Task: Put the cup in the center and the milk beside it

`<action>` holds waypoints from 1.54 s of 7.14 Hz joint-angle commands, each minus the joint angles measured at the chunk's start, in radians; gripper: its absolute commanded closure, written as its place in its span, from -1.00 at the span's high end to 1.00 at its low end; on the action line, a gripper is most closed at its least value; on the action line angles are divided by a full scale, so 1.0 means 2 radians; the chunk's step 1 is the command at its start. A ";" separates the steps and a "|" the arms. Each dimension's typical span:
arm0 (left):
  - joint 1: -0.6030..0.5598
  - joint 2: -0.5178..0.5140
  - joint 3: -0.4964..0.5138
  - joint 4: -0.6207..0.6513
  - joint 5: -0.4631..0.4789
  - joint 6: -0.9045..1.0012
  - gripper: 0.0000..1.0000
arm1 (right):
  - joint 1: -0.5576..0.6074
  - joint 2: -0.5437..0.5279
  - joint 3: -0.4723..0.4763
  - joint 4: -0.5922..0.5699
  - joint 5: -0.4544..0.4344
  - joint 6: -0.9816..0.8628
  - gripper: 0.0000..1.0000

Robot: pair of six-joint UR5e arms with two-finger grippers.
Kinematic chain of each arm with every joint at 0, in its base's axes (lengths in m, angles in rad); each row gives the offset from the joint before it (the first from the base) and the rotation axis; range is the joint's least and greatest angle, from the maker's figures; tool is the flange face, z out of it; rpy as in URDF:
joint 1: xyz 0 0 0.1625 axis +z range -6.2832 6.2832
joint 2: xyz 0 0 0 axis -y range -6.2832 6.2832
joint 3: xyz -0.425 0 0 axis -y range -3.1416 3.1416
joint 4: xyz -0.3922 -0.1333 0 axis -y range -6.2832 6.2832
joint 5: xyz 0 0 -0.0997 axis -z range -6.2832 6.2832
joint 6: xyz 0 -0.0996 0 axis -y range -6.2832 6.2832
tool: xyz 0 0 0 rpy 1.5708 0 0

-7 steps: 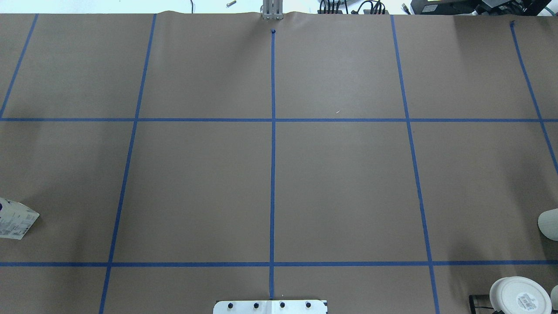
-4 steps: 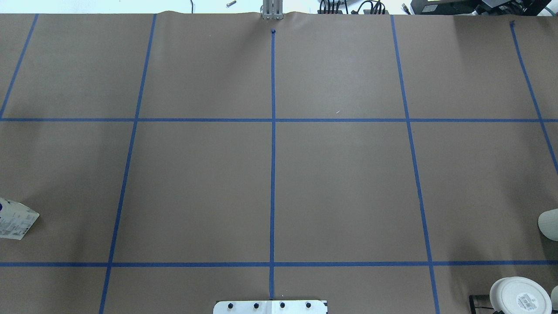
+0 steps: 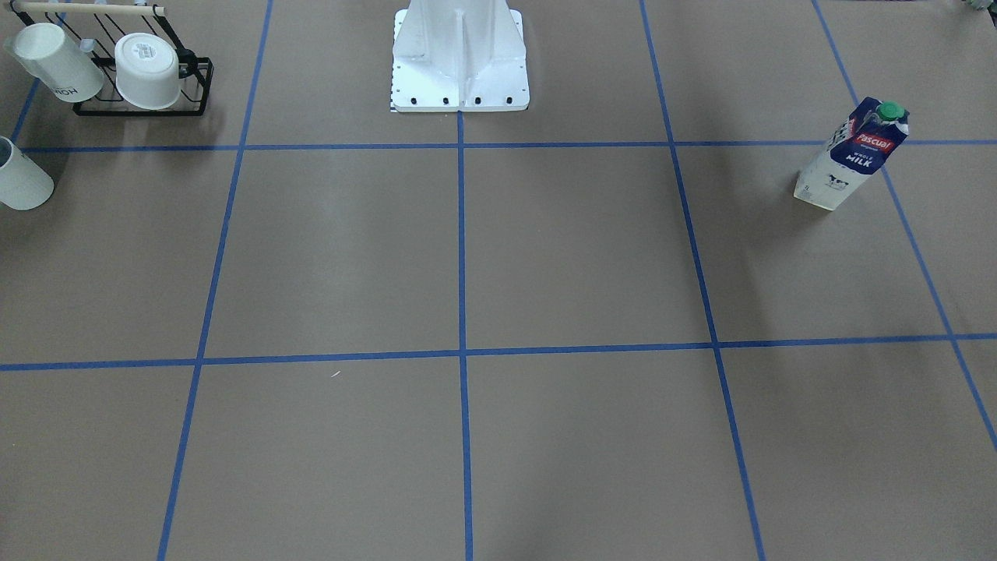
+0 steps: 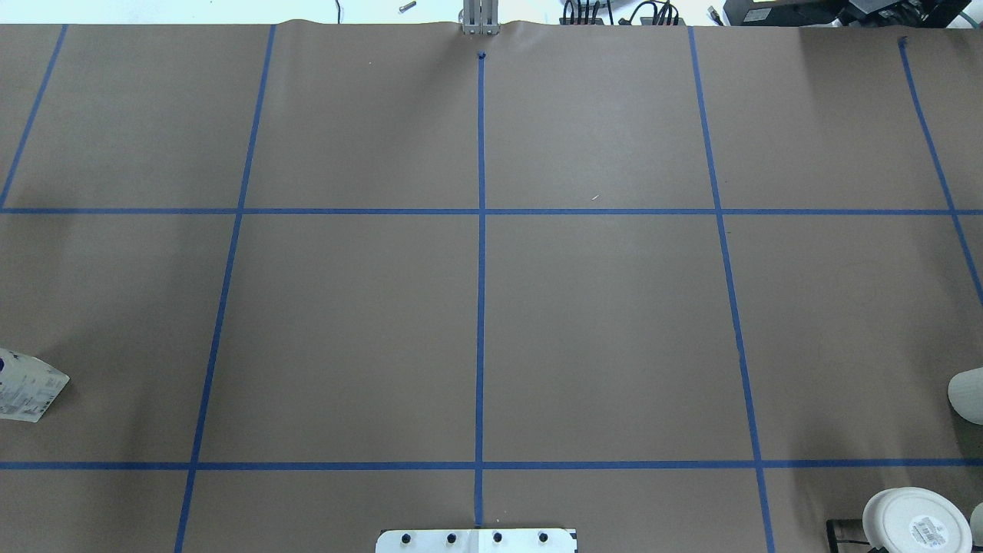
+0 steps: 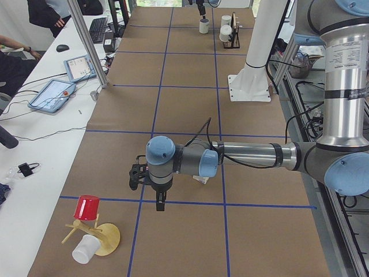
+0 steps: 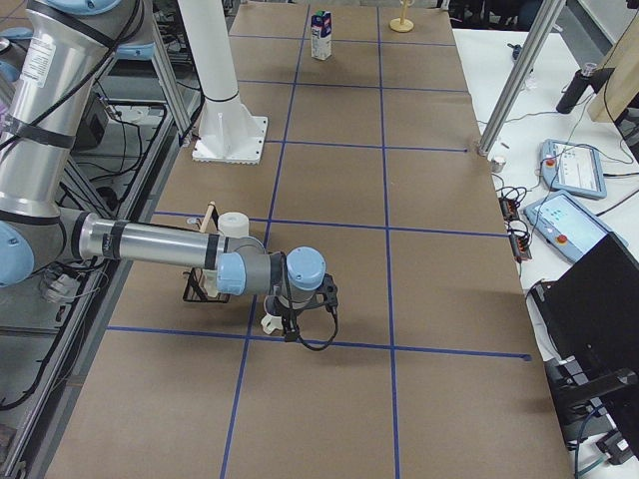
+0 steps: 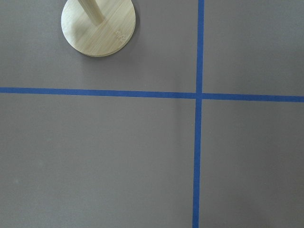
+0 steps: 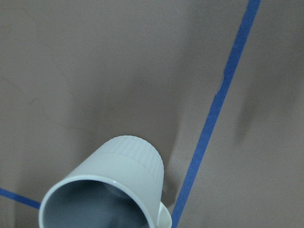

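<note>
The cup [image 3: 19, 175] is a plain white mug standing at the table's end on my right; it also shows at the overhead view's right edge [image 4: 968, 395] and in the right wrist view [image 8: 109, 190]. My right gripper [image 6: 291, 336] hangs just above and beside it; I cannot tell whether it is open or shut. The milk [image 3: 853, 156] stands upright at my left end, cut off by the overhead view's left edge [image 4: 27, 384]. My left gripper [image 5: 159, 205] hangs over a tape crossing just past the milk, which its arm mostly hides; I cannot tell whether it is open or shut.
A black wire rack [image 3: 140, 78] holding two other white mugs stands near the cup. A wooden mug tree [image 5: 95, 234] with a red cup [image 5: 87, 206] and a white cup [image 5: 86, 249] stands past my left gripper. The robot base [image 3: 459, 62] is mid-table.
</note>
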 commanded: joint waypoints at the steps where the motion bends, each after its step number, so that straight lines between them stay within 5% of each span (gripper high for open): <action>1: 0.000 -0.001 0.000 0.000 0.000 0.000 0.97 | -0.011 0.000 -0.011 0.012 0.006 0.000 1.00; 5: 0.000 -0.001 0.000 0.000 0.000 0.001 0.97 | -0.017 0.003 -0.011 0.015 0.033 0.000 0.94; 6: 0.000 -0.001 0.000 0.000 0.000 0.001 0.97 | -0.018 0.003 -0.011 0.015 0.033 0.000 0.37; 7: 0.000 -0.001 0.000 0.000 0.000 0.001 0.97 | -0.018 0.003 -0.011 0.016 0.031 -0.004 -0.85; 8: 0.000 -0.004 0.003 0.000 0.000 0.001 0.97 | -0.018 0.003 -0.012 0.017 0.028 -0.006 -1.00; 11: 0.000 -0.005 0.001 0.000 0.000 -0.001 0.97 | -0.018 0.004 -0.011 0.039 0.034 0.004 -1.00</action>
